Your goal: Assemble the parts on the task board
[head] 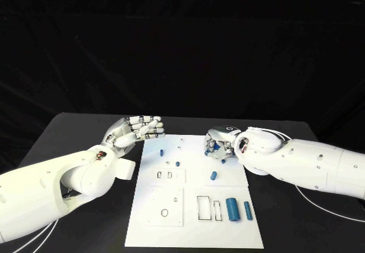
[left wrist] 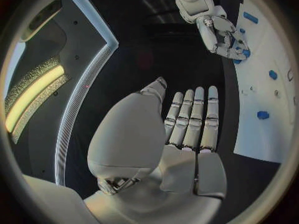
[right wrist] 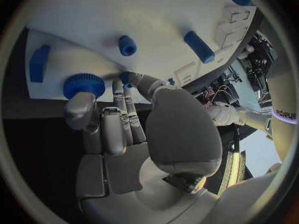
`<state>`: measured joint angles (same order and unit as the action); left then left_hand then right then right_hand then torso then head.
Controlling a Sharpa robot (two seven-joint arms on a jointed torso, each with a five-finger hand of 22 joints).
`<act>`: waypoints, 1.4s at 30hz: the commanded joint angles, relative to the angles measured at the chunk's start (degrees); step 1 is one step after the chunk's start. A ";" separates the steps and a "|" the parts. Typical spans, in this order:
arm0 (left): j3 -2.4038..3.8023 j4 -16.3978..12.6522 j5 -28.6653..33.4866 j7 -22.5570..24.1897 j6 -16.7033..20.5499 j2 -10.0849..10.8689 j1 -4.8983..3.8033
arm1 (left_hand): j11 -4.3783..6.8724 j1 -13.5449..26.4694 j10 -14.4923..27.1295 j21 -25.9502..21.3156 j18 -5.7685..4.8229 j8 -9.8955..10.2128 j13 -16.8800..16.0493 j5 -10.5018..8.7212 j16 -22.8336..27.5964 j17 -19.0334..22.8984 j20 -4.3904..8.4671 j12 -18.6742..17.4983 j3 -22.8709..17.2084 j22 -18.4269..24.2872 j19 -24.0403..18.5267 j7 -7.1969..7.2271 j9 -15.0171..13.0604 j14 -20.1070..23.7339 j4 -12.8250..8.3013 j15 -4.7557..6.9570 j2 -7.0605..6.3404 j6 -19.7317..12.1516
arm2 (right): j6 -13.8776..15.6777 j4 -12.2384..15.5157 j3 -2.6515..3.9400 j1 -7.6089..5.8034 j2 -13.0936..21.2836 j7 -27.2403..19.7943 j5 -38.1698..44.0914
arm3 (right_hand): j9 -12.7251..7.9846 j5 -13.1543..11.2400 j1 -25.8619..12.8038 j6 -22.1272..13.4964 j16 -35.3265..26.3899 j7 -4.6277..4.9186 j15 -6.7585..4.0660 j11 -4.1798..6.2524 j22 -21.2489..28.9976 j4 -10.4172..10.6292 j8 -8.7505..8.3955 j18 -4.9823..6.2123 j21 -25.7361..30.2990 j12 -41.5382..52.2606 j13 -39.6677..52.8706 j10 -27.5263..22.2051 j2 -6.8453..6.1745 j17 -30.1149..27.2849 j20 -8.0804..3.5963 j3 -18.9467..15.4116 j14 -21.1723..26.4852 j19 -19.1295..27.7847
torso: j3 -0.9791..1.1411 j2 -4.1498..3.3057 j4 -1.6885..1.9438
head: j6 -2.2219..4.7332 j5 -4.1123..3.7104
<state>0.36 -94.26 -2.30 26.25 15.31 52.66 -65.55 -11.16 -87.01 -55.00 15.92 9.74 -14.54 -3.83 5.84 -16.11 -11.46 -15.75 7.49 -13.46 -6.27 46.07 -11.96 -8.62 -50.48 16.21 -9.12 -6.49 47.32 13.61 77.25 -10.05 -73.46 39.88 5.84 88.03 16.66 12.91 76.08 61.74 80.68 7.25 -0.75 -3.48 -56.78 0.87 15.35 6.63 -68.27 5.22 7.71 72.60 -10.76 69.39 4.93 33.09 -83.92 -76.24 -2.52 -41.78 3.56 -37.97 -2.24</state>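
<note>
L hand [head: 137,130] empty, fingers apart, off task board [head: 190,226] left edge. R hand [head: 219,146] over board's far end, fingers on blue parts [right wrist: 84,84]; can't tell if gripping.

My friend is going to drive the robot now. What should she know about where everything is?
Left hand: open, fingers straight, held beside the task board's far left corner, holding nothing.
Right hand: fingers down on the board's far right part, at a blue gear-like part; whether it grips it I cannot tell.
Two blue cylinders lie loose near the right edge, and a small blue peg lies mid-board.
Most parts look unplaced; assembly remains.
</note>
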 commanded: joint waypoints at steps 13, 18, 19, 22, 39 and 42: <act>0.06 0.24 -0.33 -0.04 -0.97 -0.25 -0.11 | 0.10 -0.18 -0.36 0.12 0.80 -0.16 0.03 -0.32 0.22 -0.09 -0.02 -0.24 -0.39 0.08 0.43 -1.80 -0.05 -0.08 0.02 -0.01 -0.05 0.31 | 11.85 0.20 0.03 -0.24 -2.10 0.99 1.21 | 2.66 -0.06 0.34 0.23 1.08 -0.24 -0.50 0.38 -1.53 -0.24 0.96 -0.64 -1.16 0.39 0.59 1.03 1.62 1.49 -0.19 0.58 -2.90 -0.33 | -0.08 0.08 0.02 | 0.90 -0.15; 0.06 0.35 -0.33 -0.04 -1.04 -0.36 -0.11 | 0.10 -0.21 -0.36 0.12 0.80 -0.16 0.03 -0.32 0.24 -0.11 -0.02 -0.27 -0.46 0.10 0.43 -1.80 -0.05 -0.08 0.02 -0.01 -0.01 0.31 | 13.29 -1.59 0.10 -0.39 -4.13 1.23 1.16 | 2.85 -0.08 0.29 0.17 1.10 -0.23 -0.51 0.38 -1.47 -0.31 1.07 -0.62 -1.15 0.38 0.63 1.06 1.60 1.43 -0.21 0.64 -2.89 -0.27 | -0.16 0.02 0.33 | 0.85 -0.28; 0.06 0.37 -0.33 -0.04 -1.04 -0.38 -0.11 | 0.10 -0.21 -0.36 0.12 0.80 -0.16 0.03 -0.32 0.24 -0.11 -0.02 -0.27 -0.46 0.10 0.43 -1.80 -0.05 -0.08 0.02 -0.01 -0.01 0.31 | 13.42 -2.08 0.12 -0.41 -4.61 1.28 1.15 | 2.93 -0.13 0.22 0.12 1.09 -0.22 -0.51 0.36 -1.36 -0.31 1.11 -0.59 -1.08 0.36 0.65 1.05 1.58 1.38 -0.22 0.64 -2.88 -0.20 | -0.18 0.02 0.36 | 0.85 -0.31; 0.06 0.40 -0.33 -0.04 -1.06 -0.39 -0.11 | 0.10 -0.21 -0.36 0.12 0.80 -0.16 0.03 -0.32 0.24 -0.11 -0.02 -0.27 -0.46 0.10 0.43 -1.80 -0.05 -0.08 0.02 -0.01 -0.01 0.31 | 13.59 -3.45 0.15 -0.44 -5.86 1.30 1.08 | 3.11 -0.28 0.06 -0.02 1.14 -0.20 -0.50 0.34 -1.47 -0.30 1.18 -0.60 -1.16 0.32 0.68 1.03 1.56 1.39 -0.21 0.67 -2.88 -0.18 | -0.18 -0.03 0.29 | 0.80 -0.28; 0.06 1.04 -0.39 -0.15 -1.41 -1.11 -0.73 | 0.09 -0.26 -0.38 0.11 0.80 -0.15 0.04 -0.33 0.28 -0.13 -0.02 -0.31 -0.54 0.12 0.44 -1.81 -0.04 -0.09 0.00 -0.01 0.05 0.31 | 12.39 -11.81 0.21 0.04 -13.57 -0.73 -1.43 | 3.63 -0.65 -0.49 -0.57 1.27 -0.13 -0.42 0.25 -1.56 -0.18 1.31 -0.59 -1.23 0.14 0.78 0.85 1.48 1.43 -0.17 0.75 -2.86 0.00 | -0.25 -0.23 0.45 | 0.99 0.28; 0.07 1.09 -0.42 -0.18 -1.51 -1.23 -0.85 | 0.09 -0.26 -0.38 0.11 0.80 -0.15 0.04 -0.33 0.28 -0.13 -0.02 -0.31 -0.54 0.12 0.44 -1.81 -0.04 -0.09 0.00 -0.01 0.05 0.31 | 12.12 -12.38 0.21 0.19 -14.13 -0.94 -1.99 | 3.71 -0.69 -0.56 -0.67 1.29 -0.11 -0.40 0.23 -1.50 -0.16 1.32 -0.57 -1.18 0.11 0.80 0.81 1.49 1.43 -0.16 0.77 -2.86 0.06 | -0.29 -0.23 0.54 | 0.84 0.25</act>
<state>0.36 -93.14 -2.43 25.82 15.07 51.59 -66.27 -11.16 -87.01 -55.00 15.92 9.73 -14.53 -3.83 5.84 -16.11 -11.50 -15.75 7.49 -13.77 -6.23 46.07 -11.96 -8.61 -50.47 16.20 -9.12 -6.49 47.32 26.33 65.14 -9.85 -73.34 25.94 6.15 87.02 16.66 12.60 75.33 61.37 81.57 7.18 -0.74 -3.27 -58.31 0.66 16.44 6.63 -69.23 5.37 8.40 73.20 -9.86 70.75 4.93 33.64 -83.92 -76.23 -2.77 -41.99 3.99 -36.96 -1.99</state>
